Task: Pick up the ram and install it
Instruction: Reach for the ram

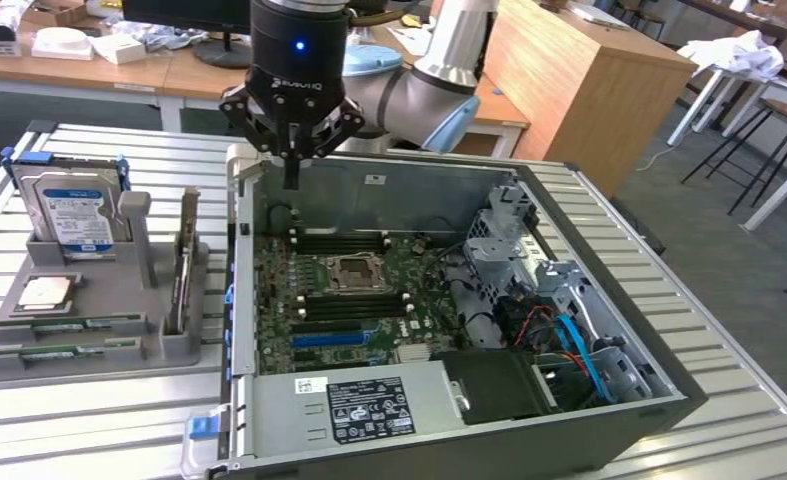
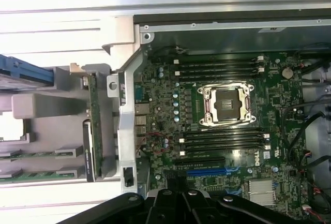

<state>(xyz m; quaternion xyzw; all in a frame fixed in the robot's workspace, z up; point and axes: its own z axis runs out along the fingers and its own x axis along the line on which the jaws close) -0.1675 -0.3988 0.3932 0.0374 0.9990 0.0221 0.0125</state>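
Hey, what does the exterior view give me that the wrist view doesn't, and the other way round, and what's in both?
Exterior view adds: the arm with its silver and blue joints, the hard drive and its blue-and-white label, the labelled power supply, and desks and stools behind. Wrist view adds: the coin battery and the row of small capacitors beside the CPU socket. Both share: the shut gripper, the empty CPU socket, the black memory slots on either side of it, and green ram sticks standing on edge in the grey holder.
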